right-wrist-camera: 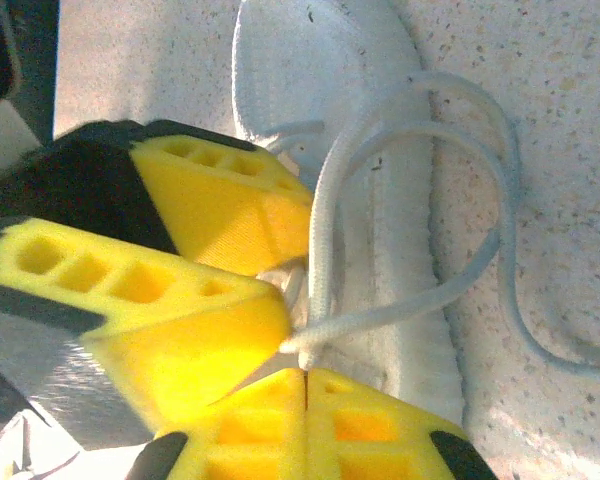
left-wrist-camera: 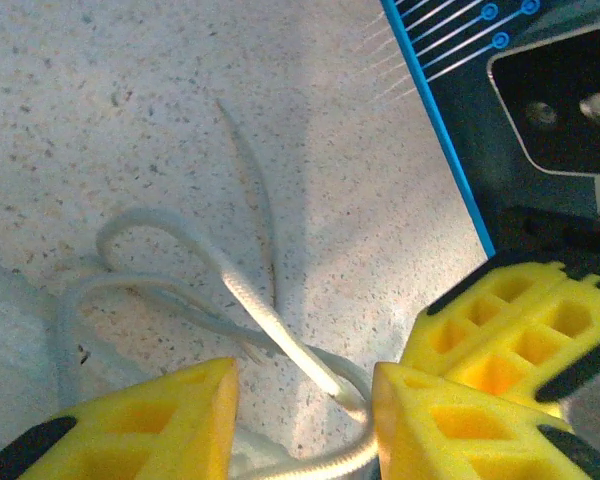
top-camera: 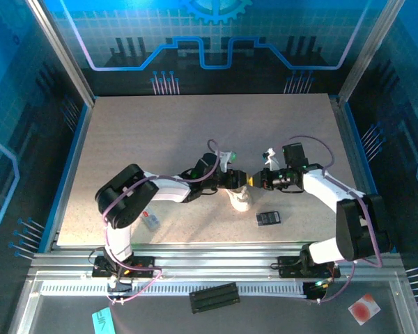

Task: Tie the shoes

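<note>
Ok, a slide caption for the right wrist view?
Right gripper pinches a white lace over the sneaker, loops trailing on the speckled table.

We can read no word, number or brand name anywhere. We take the sneaker (top-camera: 241,200) as our mark. Far beyond it, on the blue back wall, we see part of a gear emblem (top-camera: 216,7) above circuit-style lines, a sign without lettering. Just right of the sneaker lies a small black rectangle (top-camera: 268,218) with pale marks on its face, too small for us to make out. Left of the sneaker lies a small white tag (top-camera: 151,221); we cannot tell whether it is printed. Nearer than the sneaker and to the left, a cyan slip (top-camera: 102,322) carries marks we cannot read. Nearer and far right, a white card (top-camera: 364,308) shows a round red spot.
</note>
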